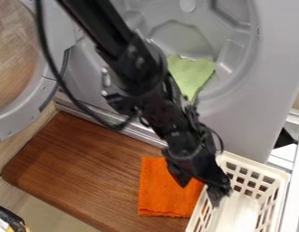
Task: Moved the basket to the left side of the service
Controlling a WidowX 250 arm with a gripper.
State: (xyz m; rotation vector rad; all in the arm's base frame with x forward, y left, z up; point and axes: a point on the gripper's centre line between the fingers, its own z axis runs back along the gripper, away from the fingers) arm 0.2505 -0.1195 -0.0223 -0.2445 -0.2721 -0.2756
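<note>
The gripper (pixel 200 194) hangs at the lower right, open. One finger is over the orange cloth (pixel 164 192), outside the basket, and the other is over the basket's inside, so the fingers stand on either side of its left wall. Whether they touch the wall I cannot tell. The white slatted basket (pixel 274 174) stands upright at the lower right corner, at the right end of the brown wooden board (pixel 85 167). The gripper hides part of its left rim.
Behind the board is a grey drum opening (pixel 239 90) with a green cloth (pixel 189 74) in it. Its round door (pixel 40 97) stands open at the left. A black cable hangs beside the arm. Part of a dark object (pixel 8 217) shows at the lower left corner.
</note>
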